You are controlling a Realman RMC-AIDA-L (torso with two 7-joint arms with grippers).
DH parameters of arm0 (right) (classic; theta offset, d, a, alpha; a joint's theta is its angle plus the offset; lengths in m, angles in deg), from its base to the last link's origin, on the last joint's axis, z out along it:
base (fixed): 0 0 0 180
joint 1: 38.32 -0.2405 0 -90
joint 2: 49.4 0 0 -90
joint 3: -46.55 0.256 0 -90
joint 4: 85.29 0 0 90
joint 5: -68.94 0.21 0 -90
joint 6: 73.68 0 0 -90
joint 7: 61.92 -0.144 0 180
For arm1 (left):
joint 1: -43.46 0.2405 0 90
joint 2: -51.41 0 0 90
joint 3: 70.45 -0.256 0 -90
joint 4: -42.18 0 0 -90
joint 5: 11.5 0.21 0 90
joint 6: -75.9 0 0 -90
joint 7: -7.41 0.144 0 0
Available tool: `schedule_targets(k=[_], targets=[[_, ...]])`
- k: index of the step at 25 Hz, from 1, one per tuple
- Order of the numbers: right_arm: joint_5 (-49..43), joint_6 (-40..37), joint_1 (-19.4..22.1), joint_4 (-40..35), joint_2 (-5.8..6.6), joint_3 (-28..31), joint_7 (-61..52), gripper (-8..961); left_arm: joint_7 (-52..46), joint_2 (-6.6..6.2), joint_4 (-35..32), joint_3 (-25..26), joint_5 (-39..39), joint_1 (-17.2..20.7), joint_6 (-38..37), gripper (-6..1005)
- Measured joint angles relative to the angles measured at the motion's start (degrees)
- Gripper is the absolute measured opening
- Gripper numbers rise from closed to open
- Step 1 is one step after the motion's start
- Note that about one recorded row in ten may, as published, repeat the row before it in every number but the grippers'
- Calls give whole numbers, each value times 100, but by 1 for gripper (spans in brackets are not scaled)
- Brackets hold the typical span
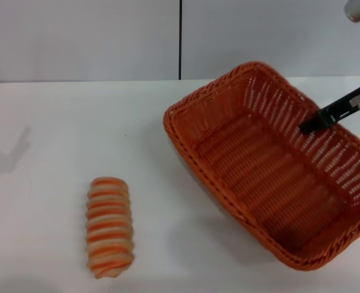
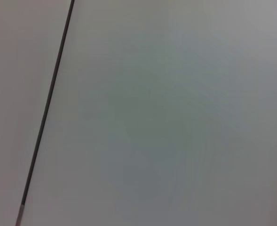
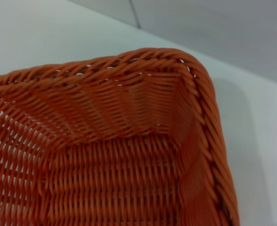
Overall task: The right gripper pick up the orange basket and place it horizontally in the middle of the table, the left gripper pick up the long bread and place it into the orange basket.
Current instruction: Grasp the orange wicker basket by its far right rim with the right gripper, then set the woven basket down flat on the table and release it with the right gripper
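Observation:
The orange basket [image 1: 271, 177] lies at the right of the white table [image 1: 57, 122], set at a slant, with a grey shadow under its near-left side. My right gripper [image 1: 311, 125] reaches in from the right, one thin black finger lying against the inside of the basket's far wall; it looks shut on that wall. The right wrist view looks close into one inner corner of the orange basket [image 3: 129, 155]. The long bread [image 1: 109, 226], striped orange and tan, lies on the table at front left, well apart from the basket. My left gripper is out of view.
A grey wall with a dark vertical seam [image 1: 180, 39] stands behind the table; the left wrist view shows only that wall and the seam [image 2: 49, 103]. A faint arm shadow [image 1: 5, 155] falls on the table's left side. Part of the white right arm [image 1: 358, 9] shows at top right.

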Motion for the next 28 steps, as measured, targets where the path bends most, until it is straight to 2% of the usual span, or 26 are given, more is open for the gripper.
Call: schedule_targets(k=[4,12,17,23,28], targets=[[-202,157,-45,445,15,-28,52,131,0,0,0,12,0,35,24,828],[-392,739,-295,960,15,-47,1250,131,-9,0,0,18,0,93,1,828],[-396,694,-319,1151,-52,-118,1904,130,-18,0,0,19,0,151,-4,828],[-415,299,-295,1307,-72,-674,2099,130,-45,0,7,80,-8,201,-81,828],[-126,162,-228,1531,-201,-655,2476,130,-12,8,39,81,-9,266,-220,827]])
